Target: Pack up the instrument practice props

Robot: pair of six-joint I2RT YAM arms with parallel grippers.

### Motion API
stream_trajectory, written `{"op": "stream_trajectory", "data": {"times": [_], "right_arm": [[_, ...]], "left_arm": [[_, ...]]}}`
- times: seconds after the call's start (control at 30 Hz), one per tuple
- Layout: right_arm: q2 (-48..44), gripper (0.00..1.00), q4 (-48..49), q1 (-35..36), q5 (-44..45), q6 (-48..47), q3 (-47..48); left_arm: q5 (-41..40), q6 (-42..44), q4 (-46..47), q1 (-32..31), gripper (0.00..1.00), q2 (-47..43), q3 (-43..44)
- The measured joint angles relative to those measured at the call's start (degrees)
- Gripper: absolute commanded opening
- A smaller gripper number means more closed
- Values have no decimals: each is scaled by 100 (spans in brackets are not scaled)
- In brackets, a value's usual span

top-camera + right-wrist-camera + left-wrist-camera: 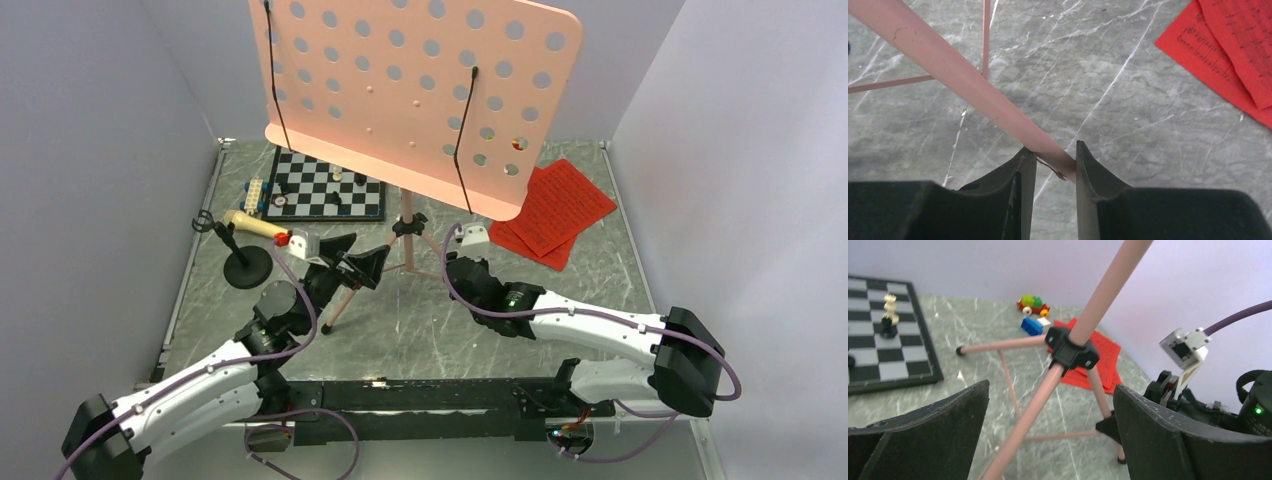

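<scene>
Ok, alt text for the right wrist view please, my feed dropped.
The right gripper is shut on a pink tubular leg of the tripod music stand, which slants to the top left. Below is the grey marbled table, with red printed sheet-music pages at top right.

**Site:** robotics lab test cell.

**Evidence:**
- Grey marble-pattern desk [420,325], boxed by plain pale walls [90,150] beyond and to either side of the pincers.
- Black mounting rail [400,395] behind the left pincer [345,262] and right pincer [1055,155], carrying two white arms [200,385] with purple cables [1238,317].
- Staged props ahead of the pincers: pink music stand [420,80], chessboard [325,195], toy bricks [1031,325].
</scene>
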Motion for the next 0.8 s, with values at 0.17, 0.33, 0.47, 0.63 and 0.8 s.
{"op": "stream_trajectory", "data": {"times": [0.17,0.33,0.47,0.63,0.8], "right_arm": [[22,0,-304,114,13,487,120],[22,0,-354,160,66,649,131],[7,0,-328,179,83,667,103],[-20,0,-282,186,85,667,63],[-118,0,-262,337,153,754,-28]], "left_arm": [[356,575,1427,-2,99,782,22],[599,1001,2044,-44,99,1471,442],[645,1325,2435,-59,95,1908,944],[629,1604,2647,-63,87,2413,1392],[610,1862,2673,-63,77,3001,1843]]}}
